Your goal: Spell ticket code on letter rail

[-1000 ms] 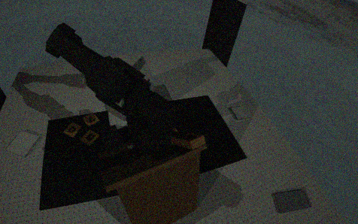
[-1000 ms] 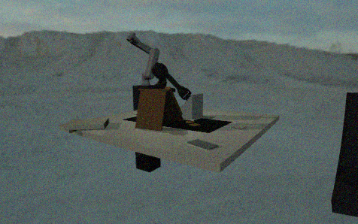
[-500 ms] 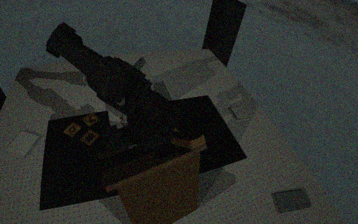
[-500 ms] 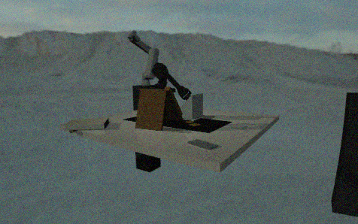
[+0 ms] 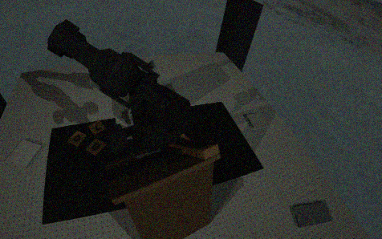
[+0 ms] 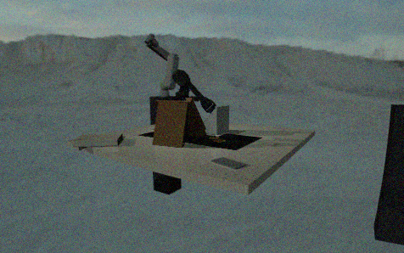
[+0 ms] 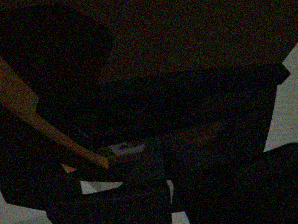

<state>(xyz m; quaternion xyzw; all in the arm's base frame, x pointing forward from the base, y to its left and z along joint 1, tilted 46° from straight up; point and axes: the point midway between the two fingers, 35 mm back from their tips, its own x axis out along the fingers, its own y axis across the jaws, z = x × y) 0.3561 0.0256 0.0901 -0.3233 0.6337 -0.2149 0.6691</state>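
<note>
The wooden letter board [image 5: 172, 188] [image 6: 170, 123] stands on the dark mat, with its sloping face turned toward the arm. Its rail is mostly hidden by the arm and deep shadow. An orange wooden strip [image 7: 75, 145] crosses the left of the wrist view, with a small pale patch beside it; no letter can be read there. My gripper [image 6: 210, 109] [image 7: 157, 137] is shut and empty, low in front of the board's sloping face; whether it touches anything is too dark to tell. Three loose letter tiles [image 5: 77, 138] [image 5: 96, 127] [image 5: 96, 147] lie on the mat at left. The ticket's code cannot be read.
The dark mat [image 5: 72, 192] lies on the pale counter [image 5: 257, 208] [image 6: 204, 176]. A grey upright panel [image 6: 222, 120] stands beyond the board. A grey slab [image 5: 311, 213] [image 6: 229, 163] lies near the counter's edge, and a pale flat block [image 5: 25, 153] lies left of the mat.
</note>
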